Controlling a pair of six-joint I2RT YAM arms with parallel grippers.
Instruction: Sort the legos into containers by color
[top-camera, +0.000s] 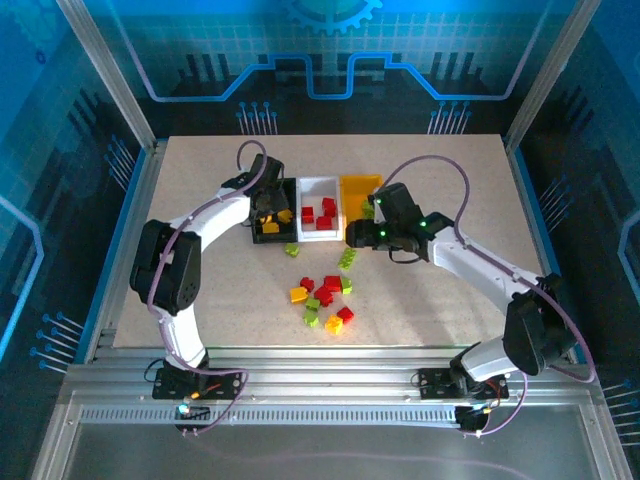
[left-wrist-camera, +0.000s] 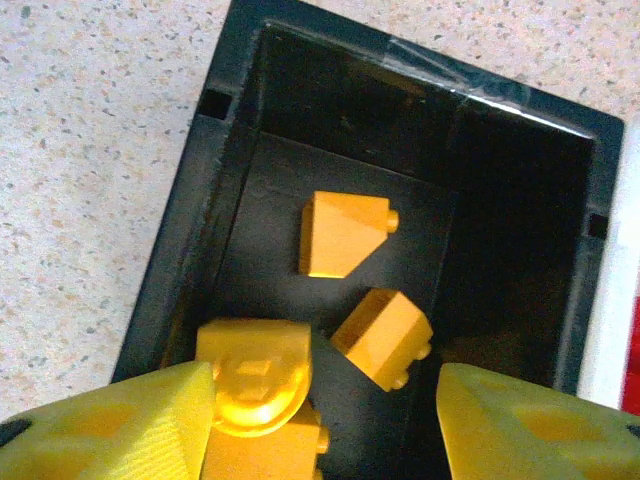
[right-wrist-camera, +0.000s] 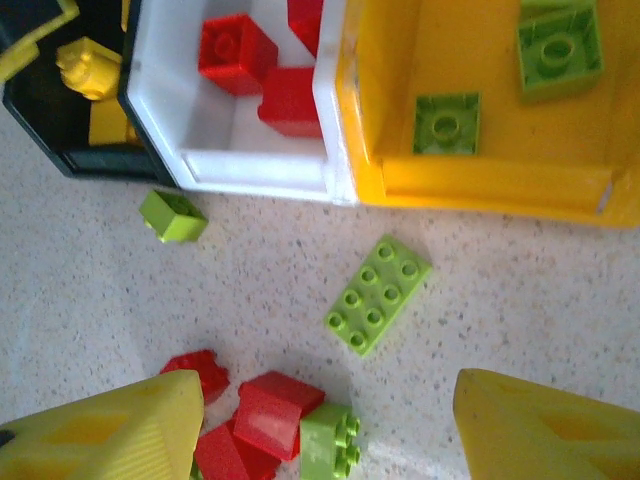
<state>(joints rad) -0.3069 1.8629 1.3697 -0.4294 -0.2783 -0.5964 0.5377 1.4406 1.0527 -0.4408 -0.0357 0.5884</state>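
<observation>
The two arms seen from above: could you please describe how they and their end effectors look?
Both the left arm and right arm have white links, black joints and looping purple-grey cables. The end effector fingers are yellow ribbed wedges.

Probably a robotics lab: aluminium-framed enclosure (top-camera: 105, 70) with blue panels (top-camera: 200, 40).

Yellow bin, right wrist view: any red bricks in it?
No, the yellow bin shows three lime green bricks, none red.
</observation>
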